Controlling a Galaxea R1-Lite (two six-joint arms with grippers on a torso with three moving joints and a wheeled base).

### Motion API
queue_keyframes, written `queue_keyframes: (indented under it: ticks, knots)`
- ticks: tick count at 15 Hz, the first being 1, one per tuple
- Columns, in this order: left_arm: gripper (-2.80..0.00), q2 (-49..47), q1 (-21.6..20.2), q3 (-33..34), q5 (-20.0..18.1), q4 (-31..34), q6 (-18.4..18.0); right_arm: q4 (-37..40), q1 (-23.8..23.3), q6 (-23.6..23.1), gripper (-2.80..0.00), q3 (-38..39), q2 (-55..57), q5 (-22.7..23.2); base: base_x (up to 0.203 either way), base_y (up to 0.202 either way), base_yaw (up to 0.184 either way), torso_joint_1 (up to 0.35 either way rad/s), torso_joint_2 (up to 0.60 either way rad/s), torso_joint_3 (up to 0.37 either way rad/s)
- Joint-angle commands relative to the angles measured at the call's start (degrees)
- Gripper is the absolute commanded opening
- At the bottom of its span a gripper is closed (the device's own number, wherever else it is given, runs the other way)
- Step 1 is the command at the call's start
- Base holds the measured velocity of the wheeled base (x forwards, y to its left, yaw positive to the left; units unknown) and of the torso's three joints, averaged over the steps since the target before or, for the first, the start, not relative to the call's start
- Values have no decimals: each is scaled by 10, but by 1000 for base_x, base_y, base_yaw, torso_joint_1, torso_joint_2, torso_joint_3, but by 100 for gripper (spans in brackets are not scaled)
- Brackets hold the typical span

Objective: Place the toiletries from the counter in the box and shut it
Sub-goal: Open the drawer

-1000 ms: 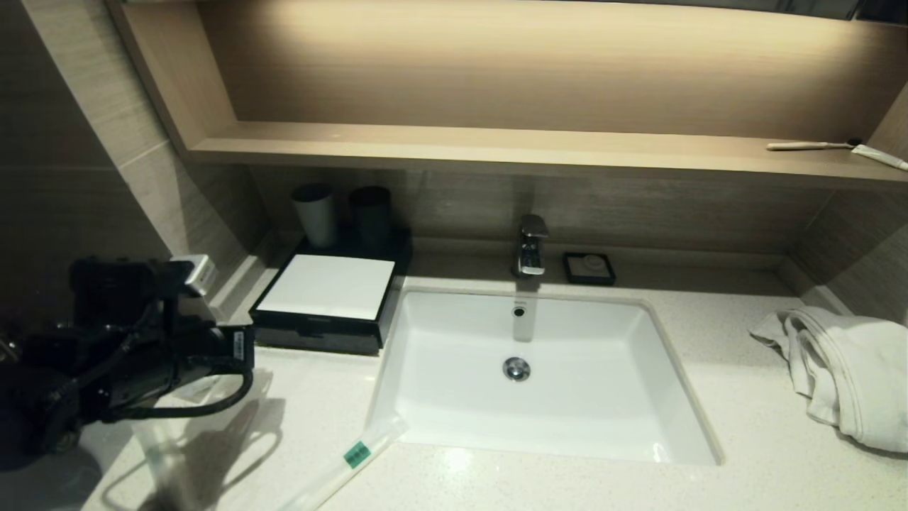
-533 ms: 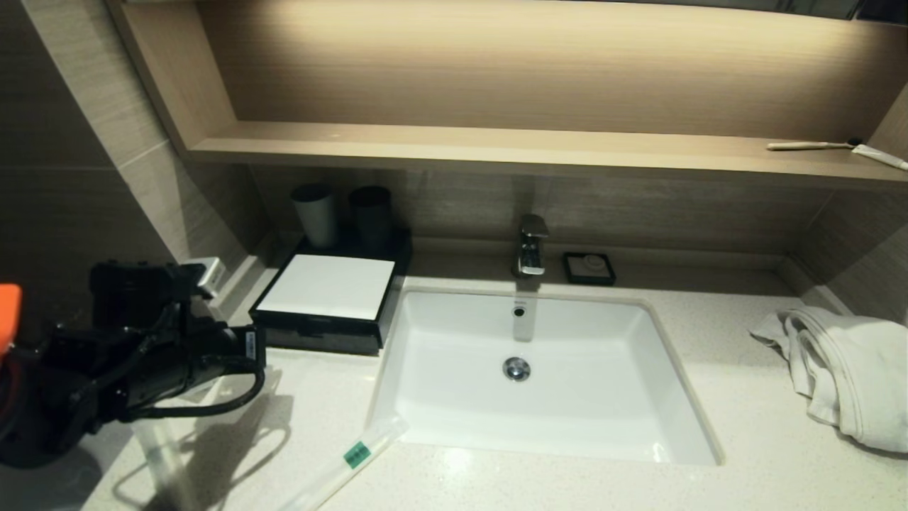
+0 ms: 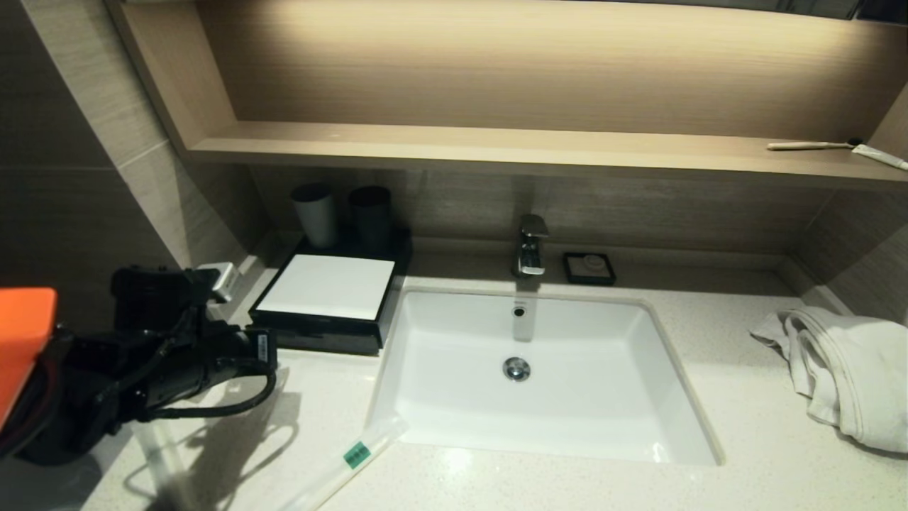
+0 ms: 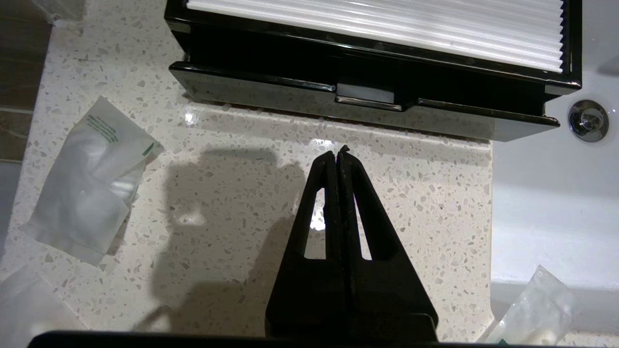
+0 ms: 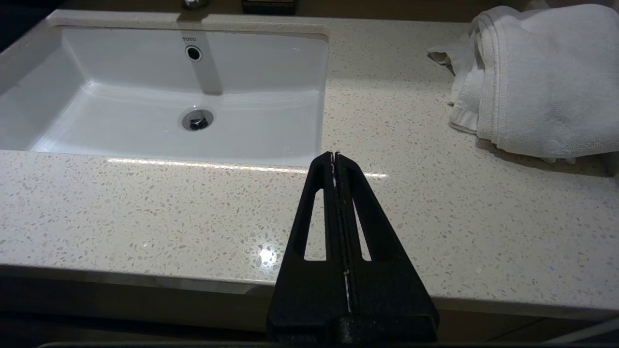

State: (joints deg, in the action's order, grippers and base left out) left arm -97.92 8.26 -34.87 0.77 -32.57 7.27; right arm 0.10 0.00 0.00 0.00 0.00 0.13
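Observation:
The black box (image 3: pixel 323 323) with a ribbed white top stands on the counter left of the sink. In the left wrist view its glossy front panel (image 4: pixel 271 94) carries a small white tab (image 4: pixel 363 90). My left gripper (image 4: pixel 338 152) is shut and empty, above bare counter just in front of that tab. The left arm (image 3: pixel 177 358) shows at the left of the head view. A square clear packet (image 4: pixel 92 193) lies beside it. A long wrapped item with a green label (image 3: pixel 358 454) lies at the sink's front corner. My right gripper (image 5: pixel 335 154) is shut and empty over the counter's front edge.
The white sink (image 3: pixel 638 397) fills the middle, with the tap (image 3: pixel 532 245) and a soap dish (image 3: pixel 589 267) behind it. Two cups (image 3: pixel 316 213) stand behind the box. A white towel (image 3: pixel 844 369) lies at the right. A toothbrush (image 3: pixel 809 145) rests on the shelf.
My left arm has moved to the right, towards the box's front. An orange part of the arm has come into view at the left edge. The packets and the box have not moved.

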Motion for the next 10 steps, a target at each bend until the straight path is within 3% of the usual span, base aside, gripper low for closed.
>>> queue_keyframes:
  ticks: [1,10]
  knots:
    - [-280,-9,6,0,0,-3,1,0,0,0,-280,0,0,0,0,0,0,0,0,0]
    - [-280,-32,13,0,1,-30,0,0,0,0,-280,0,0,0,0,0,0,0,0,0]
